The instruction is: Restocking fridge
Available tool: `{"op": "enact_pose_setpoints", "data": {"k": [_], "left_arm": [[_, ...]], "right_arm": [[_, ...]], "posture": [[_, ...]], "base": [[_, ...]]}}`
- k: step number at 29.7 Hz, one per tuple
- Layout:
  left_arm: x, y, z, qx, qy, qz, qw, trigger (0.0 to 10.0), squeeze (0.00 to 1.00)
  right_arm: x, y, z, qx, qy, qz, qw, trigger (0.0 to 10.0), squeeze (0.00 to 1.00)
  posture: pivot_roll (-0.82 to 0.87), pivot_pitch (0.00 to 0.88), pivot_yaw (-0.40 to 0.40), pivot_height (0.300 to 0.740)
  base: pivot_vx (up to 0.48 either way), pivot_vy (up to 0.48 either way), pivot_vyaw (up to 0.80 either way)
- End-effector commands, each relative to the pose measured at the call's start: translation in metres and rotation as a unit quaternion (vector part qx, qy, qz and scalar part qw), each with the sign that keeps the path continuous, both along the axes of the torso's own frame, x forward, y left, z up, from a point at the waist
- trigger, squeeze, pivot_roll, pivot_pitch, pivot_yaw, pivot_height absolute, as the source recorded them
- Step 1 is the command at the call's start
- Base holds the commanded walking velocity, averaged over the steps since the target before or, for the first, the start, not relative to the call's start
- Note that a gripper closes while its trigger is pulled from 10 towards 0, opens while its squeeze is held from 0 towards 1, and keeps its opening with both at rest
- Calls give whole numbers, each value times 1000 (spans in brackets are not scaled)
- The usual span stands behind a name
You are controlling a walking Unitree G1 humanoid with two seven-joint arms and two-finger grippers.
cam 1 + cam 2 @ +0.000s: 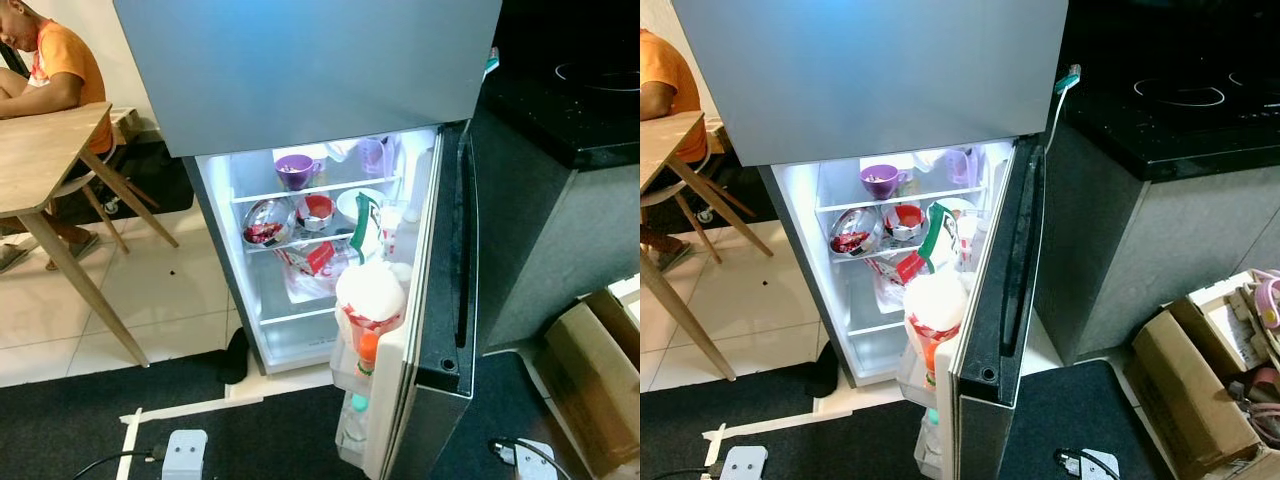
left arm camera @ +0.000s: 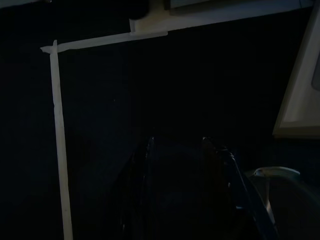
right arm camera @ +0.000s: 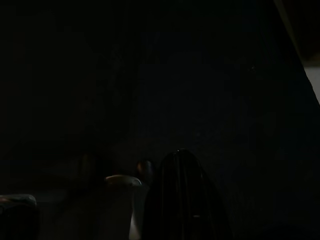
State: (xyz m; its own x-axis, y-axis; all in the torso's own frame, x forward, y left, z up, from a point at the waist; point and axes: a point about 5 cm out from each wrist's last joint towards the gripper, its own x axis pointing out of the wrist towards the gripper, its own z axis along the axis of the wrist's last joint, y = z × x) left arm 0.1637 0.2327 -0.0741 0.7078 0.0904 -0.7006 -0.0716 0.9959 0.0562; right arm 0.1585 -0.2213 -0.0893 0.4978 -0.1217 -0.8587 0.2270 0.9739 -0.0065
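The fridge (image 1: 300, 80) stands straight ahead with its lower door (image 1: 440, 300) swung open to the right and the inside lit. Its shelves hold a purple bowl (image 1: 295, 170), a steel bowl of red food (image 1: 266, 222), a red-rimmed bowl (image 1: 317, 210), a green-and-white carton (image 1: 365, 228) and a red-and-white bag (image 1: 315, 262). In the door racks sit a large white-topped container (image 1: 370, 295), an orange-capped bottle (image 1: 367, 350) and a clear bottle (image 1: 355, 420). My left gripper (image 2: 182, 190) hangs low over the dark mat, open and holding nothing. My right gripper (image 3: 180, 200) is a dark shape in the shade.
At the left a wooden table (image 1: 40, 150) has a person in an orange shirt (image 1: 60, 60) seated behind it. A black counter with a cooktop (image 1: 1180, 100) is at the right, with cardboard boxes (image 1: 1200, 390) below. White tape (image 2: 56, 125) and cabled white devices (image 1: 185, 452) lie on the mat.
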Motion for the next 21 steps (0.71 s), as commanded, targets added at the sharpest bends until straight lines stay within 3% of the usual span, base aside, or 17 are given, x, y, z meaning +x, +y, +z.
{"op": "enact_pose_setpoints", "data": {"k": [1, 7, 11, 21], "left_arm": [[-3, 4, -1, 7, 8, -10, 1000, 10000, 0], [1, 3, 1, 12, 6, -17, 1000, 10000, 0], [-1, 5, 0, 3, 6, 11, 1000, 10000, 0], [-2, 7, 0, 2, 8, 16, 1000, 10000, 0]], "right_arm": [[-1, 3, -1, 5, 2, 2, 1000, 10000, 0], [-4, 5, -3, 8, 8, 9, 1000, 10000, 0], [-6, 4, -3, 8, 11, 11, 1000, 10000, 0], [-2, 7, -2, 17, 9, 29, 999, 10000, 0]], "posture": [[-40, 50, 27, 734], [-40, 50, 27, 734], [-40, 50, 27, 734], [-42, 52, 24, 734]], "base": [[0, 0, 0], [0, -480, 0], [0, 0, 0], [0, 0, 0]]}}
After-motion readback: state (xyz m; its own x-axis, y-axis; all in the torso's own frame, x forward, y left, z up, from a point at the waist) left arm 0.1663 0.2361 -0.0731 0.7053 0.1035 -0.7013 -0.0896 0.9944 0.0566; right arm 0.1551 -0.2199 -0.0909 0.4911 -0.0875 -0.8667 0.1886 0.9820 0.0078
